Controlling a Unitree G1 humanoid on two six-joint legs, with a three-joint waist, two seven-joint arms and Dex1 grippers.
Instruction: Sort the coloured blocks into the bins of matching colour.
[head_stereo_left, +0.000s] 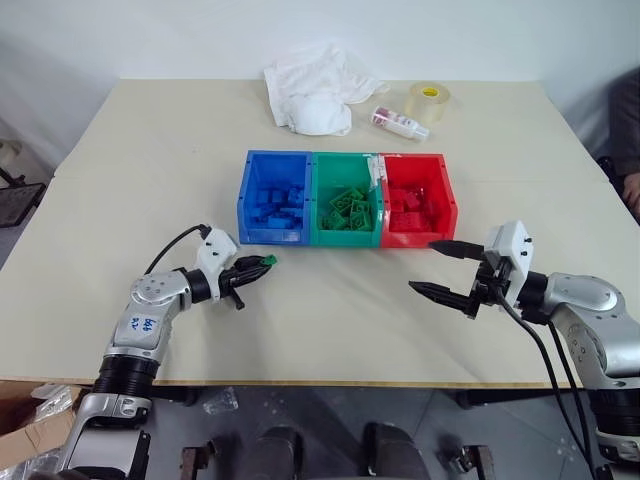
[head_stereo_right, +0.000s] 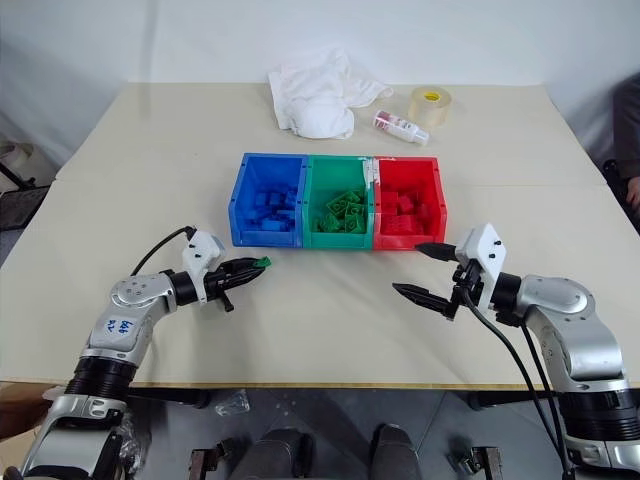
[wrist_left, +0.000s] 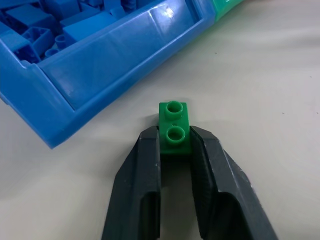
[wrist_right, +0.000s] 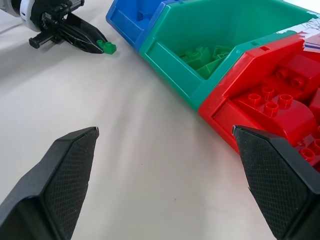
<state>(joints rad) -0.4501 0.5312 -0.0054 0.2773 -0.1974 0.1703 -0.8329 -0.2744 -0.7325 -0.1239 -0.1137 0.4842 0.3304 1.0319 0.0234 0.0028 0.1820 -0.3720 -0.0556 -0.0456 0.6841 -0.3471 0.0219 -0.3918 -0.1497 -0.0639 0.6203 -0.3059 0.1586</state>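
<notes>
Three joined bins stand mid-table: blue (head_stereo_left: 252, 195), green (head_stereo_left: 318, 200) and red (head_stereo_left: 446, 200), each holding several blocks of its own colour. My left gripper (head_stereo_left: 262, 263) is shut on a small green block (wrist_left: 174, 132) resting on the table just in front of the blue bin's near corner. The two black fingers (wrist_left: 145, 175) pinch the block's sides, its far stud poking out past the tips. My right gripper (head_stereo_left: 438, 266) hovers open in front of the red bin with nothing between its fingers. The left gripper and green block (wrist_right: 107, 47) also show in the right wrist view.
A crumpled white cloth (head_stereo_left: 315, 85), a small bottle (head_stereo_left: 400, 123) and a roll of clear tape (head_stereo_left: 428, 102) lie at the table's far side. A person's arm (head_stereo_left: 628, 130) shows at the right edge. Bare tabletop lies between my two grippers.
</notes>
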